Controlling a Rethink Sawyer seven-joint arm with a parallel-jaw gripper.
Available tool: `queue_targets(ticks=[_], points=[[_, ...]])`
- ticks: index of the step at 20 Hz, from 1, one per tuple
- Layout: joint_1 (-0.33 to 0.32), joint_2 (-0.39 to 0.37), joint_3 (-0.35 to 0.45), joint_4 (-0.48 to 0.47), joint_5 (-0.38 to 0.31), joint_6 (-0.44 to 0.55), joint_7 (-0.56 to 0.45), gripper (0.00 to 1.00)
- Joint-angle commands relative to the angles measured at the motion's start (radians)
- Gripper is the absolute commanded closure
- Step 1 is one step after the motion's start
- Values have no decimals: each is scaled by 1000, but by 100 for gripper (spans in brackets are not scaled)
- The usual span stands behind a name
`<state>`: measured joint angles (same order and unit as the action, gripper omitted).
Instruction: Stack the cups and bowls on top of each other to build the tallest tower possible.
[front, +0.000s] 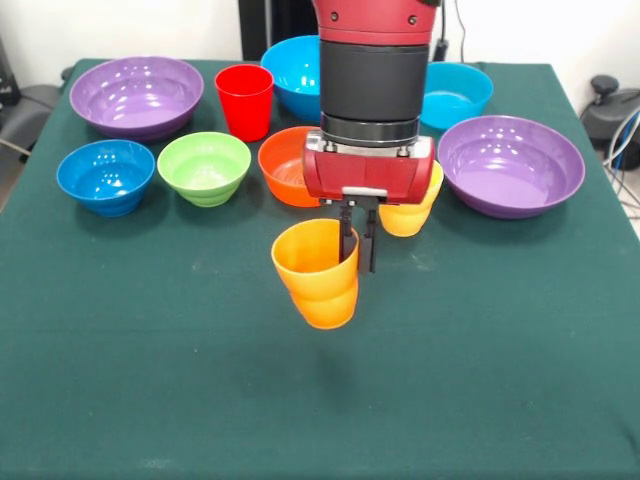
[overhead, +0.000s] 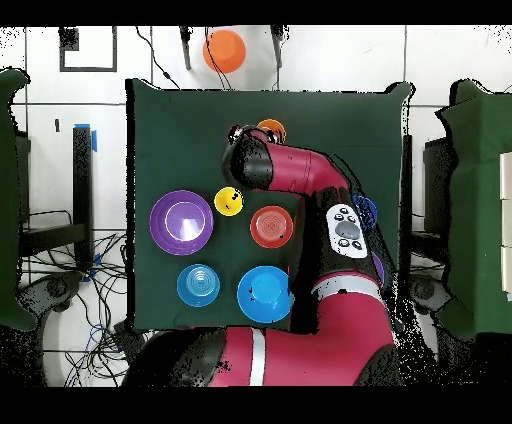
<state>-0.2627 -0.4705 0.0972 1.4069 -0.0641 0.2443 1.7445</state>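
My gripper (front: 358, 240) is shut on the rim of the orange cup (front: 318, 272), one finger inside and one outside. The cup hangs upright just above the cloth, near the table's middle. In the overhead view only an edge of the orange cup (overhead: 271, 129) shows past the arm's wrist. The yellow cup (front: 410, 215) stands right behind the gripper, partly hidden. The red cup (front: 244, 100) stands further back. The orange bowl (front: 284, 166), green bowl (front: 204, 167) and dark blue bowl (front: 105, 176) sit in a row. No tower shows; each piece stands alone.
Two purple bowls (front: 137, 95) (front: 510, 165) sit at the left and right, with a large blue bowl (front: 295, 72) and a cyan bowl (front: 456, 94) at the back. An orange round object (overhead: 224, 50) lies off the table. Green cloth (front: 200, 400) covers the table.
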Motion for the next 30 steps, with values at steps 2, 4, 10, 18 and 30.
queue_targets(ticks=[2,4,10,18,30], points=[[41,24,54,44,2,24,123,100],[38,28,64,58,5,-1,134,100],[14,47,103,70,7,1,116,100],[-77,73,221,94,1,-15,67,100],[-108,82,261,102,9,18,85,100]])
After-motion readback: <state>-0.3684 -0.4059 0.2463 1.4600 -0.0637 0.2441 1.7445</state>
